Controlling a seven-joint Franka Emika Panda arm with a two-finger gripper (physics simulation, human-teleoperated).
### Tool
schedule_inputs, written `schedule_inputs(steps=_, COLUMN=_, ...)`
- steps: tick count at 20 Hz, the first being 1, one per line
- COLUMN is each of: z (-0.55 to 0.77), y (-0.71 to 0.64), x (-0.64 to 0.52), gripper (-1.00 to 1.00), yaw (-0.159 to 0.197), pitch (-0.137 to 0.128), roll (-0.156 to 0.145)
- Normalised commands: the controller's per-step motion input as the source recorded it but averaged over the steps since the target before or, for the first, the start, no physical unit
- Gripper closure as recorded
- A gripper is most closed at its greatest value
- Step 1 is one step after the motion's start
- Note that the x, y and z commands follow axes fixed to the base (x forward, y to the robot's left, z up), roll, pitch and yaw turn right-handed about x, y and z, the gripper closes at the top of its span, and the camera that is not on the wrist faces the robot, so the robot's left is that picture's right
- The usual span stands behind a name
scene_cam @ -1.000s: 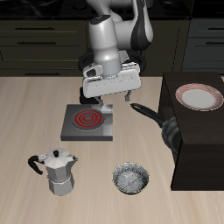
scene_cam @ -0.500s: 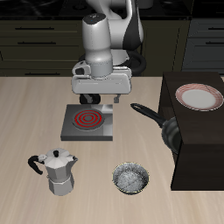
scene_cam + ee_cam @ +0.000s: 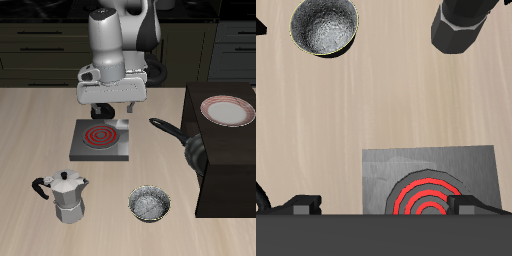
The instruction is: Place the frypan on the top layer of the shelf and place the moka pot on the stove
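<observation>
Hand (image 3: 104,110) now sideways above stove (image 3: 100,139) (pot apart)

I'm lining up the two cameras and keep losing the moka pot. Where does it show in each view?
Exterior view: the moka pot stands near the table's front edge, in front of the stove, beside the small metal bowl.
Wrist view: only its dark lower part shows, cut by the picture's edge.
Shared landmark: the stove's red spiral.

Simulated kitchen: light wood table (image 3: 40,120) carrying stove (image 3: 101,139), moka pot (image 3: 64,196), frypan (image 3: 188,146), small metal bowl (image 3: 150,204) and plate (image 3: 228,111) on the shelf (image 3: 230,160), dark cabinet drawers (image 3: 45,45) behind
</observation>
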Motion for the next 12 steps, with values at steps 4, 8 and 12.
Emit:
schedule_inputs(steps=4, z=0.14, y=-0.11, x=0.25, gripper=-1.0, yaw=0.069, pitch=0.003, roll=0.0)
schedule_inputs(steps=8, z=0.18, y=-0.31, x=0.34, gripper=-1.0, yaw=0.033, pitch=-0.027, roll=-0.074)
schedule_inputs(steps=12, z=0.28, y=-0.52, x=0.34, gripper=-1.0, yaw=-0.071, pitch=-0.015, roll=-0.072)
